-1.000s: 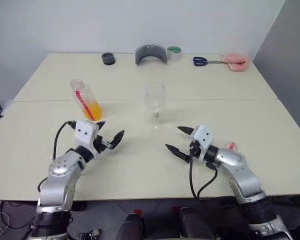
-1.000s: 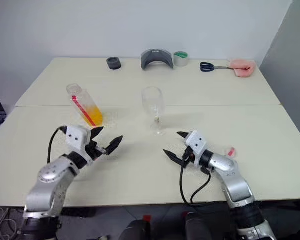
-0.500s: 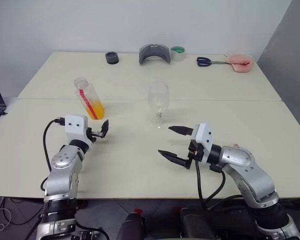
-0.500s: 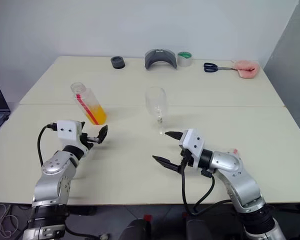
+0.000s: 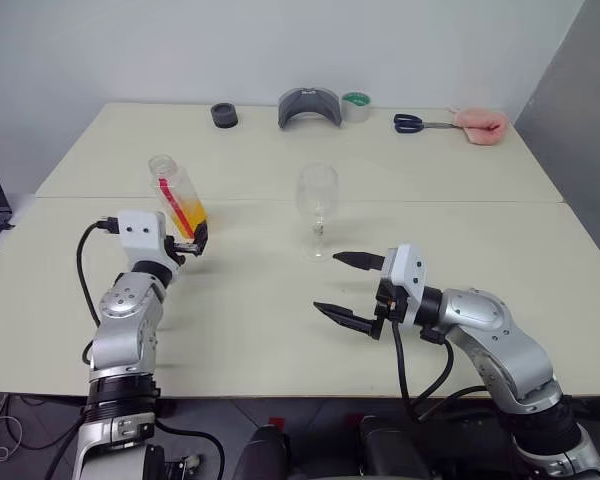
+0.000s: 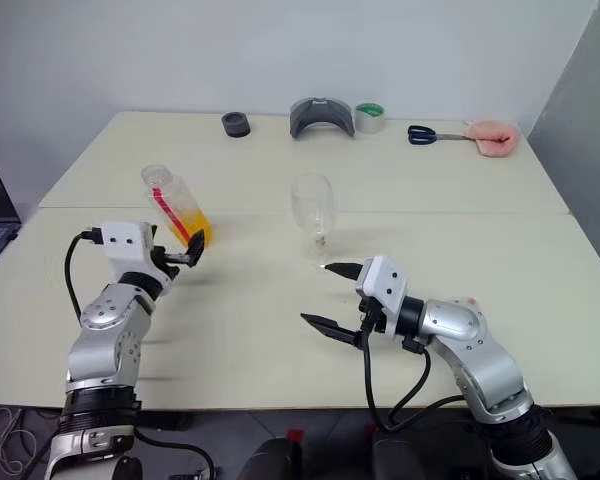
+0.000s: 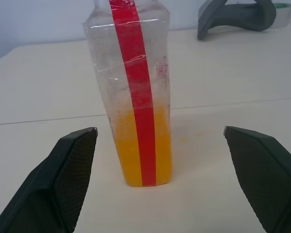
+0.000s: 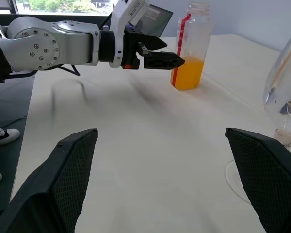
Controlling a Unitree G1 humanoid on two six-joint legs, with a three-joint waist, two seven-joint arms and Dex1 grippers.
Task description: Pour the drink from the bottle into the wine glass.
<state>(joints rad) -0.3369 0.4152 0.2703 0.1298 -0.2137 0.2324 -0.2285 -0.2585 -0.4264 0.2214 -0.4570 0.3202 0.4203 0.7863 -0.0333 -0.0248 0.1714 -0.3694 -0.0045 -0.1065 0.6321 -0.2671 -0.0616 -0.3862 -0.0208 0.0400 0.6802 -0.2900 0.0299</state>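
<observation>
Approach to the bottle (image 7: 138, 92), before grasping.
Left gripper (image 5: 193, 243), fingers spread wide and empty, must advance and close; right gripper (image 5: 345, 288) likewise gapes, unladen.

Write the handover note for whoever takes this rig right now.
Left gripper: jaws open, level with the bottle, which stands just ahead of them untouched.
Right gripper: jaws open, empty, near the wine glass on its near side.
Bottle stands uncapped on the table, the drink filling its lower part. Wine glass stands upright and empty at mid-table.
Done: left approach lined up.
Left: grip the bottle, lift, carry to the glass, pour.
</observation>
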